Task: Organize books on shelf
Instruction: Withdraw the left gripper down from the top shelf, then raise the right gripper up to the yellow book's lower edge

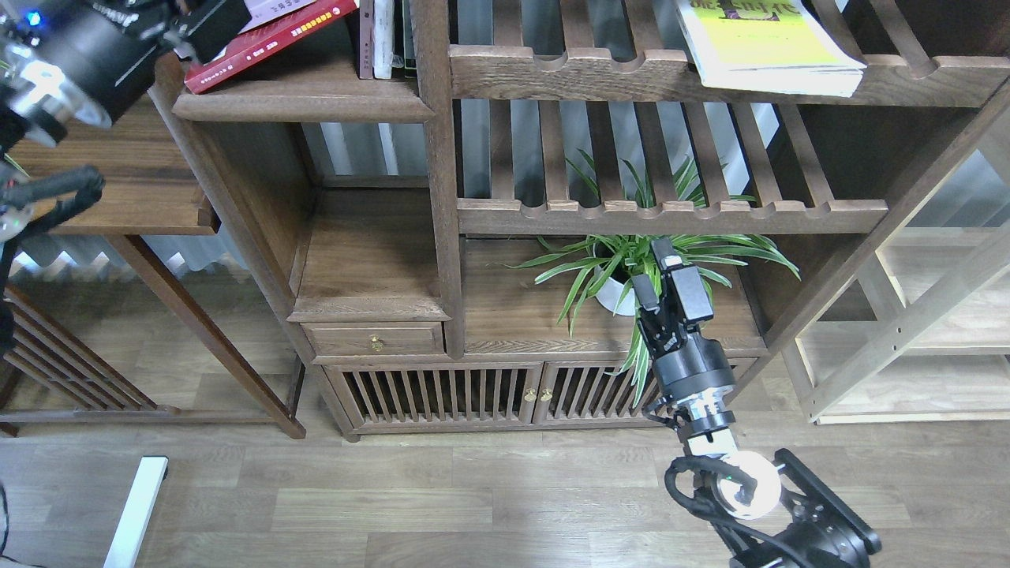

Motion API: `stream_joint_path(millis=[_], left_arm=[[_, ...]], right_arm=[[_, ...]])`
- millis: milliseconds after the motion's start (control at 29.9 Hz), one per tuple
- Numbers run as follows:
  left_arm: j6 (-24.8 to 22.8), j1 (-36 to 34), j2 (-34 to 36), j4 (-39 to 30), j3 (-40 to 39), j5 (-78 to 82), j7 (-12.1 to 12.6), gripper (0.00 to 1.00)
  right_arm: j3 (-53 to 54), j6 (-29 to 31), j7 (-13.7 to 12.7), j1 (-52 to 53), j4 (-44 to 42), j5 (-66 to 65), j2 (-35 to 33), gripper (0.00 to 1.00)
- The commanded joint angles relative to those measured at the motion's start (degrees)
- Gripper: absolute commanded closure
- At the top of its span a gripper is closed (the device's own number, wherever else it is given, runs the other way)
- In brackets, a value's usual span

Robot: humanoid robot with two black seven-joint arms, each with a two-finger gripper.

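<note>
At the upper left of the frame the left gripper (207, 17) sits at the near end of the two stacked books; its fingers are dark and cropped by the frame edge, so I cannot tell whether it is spread, closed or gripping. Just beside it the dark red paperback with yellow title (272, 41) lies tilted on the solid dark-brown wooden shelf with the rounded front edge (304, 106), its low corner over the shelf's front edge just inside the left end, with the white-lavender paperback (272, 8) on top. A careless push could tip both off that end, or ram them into the thin upright books (382, 35) right of them. At lower centre-right the right gripper (664, 288) hangs wide open and empty among the leaves of the green potted plant (631, 268), which it could snag. At the upper right the yellow-green paperback (761, 43) overhangs the slatted rack (710, 75) and might slide off.
</note>
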Motion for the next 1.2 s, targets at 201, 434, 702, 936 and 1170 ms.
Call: stream_joint_path(millis=[201, 434, 702, 936, 1170], left_arm=[[-16.51, 4.14, -1.06, -0.61, -2.57, -16.50, -0.56, 0.02], [-18.25, 10.99, -8.87, 1.06, -3.18, -30.22, -1.27, 0.02], [-18.25, 16.88, -13.27, 0.62, -4.76, -30.58, 1.98, 0.01], [-18.25, 19.26, -15.91, 0.71, -5.12, -31.28, 3.47, 0.01], [-18.25, 21.98, -20.83, 4.13, -7.93, -32.34, 10.95, 0.01]], right_arm=[[0.49, -5.77, 0.22, 1.87, 0.07, 0.51, -0.40, 0.01], [-0.03, -5.07, 0.49, 1.87, 0.16, 0.43, 0.13, 0.01], [0.05, -9.81, 0.13, 3.81, 0.16, 0.16, -0.48, 0.01], [1.99, -11.74, -0.04, 4.25, 1.56, 0.34, -0.92, 0.01], [4.71, -15.61, -0.13, 4.33, 4.99, 0.51, -0.84, 0.01]])
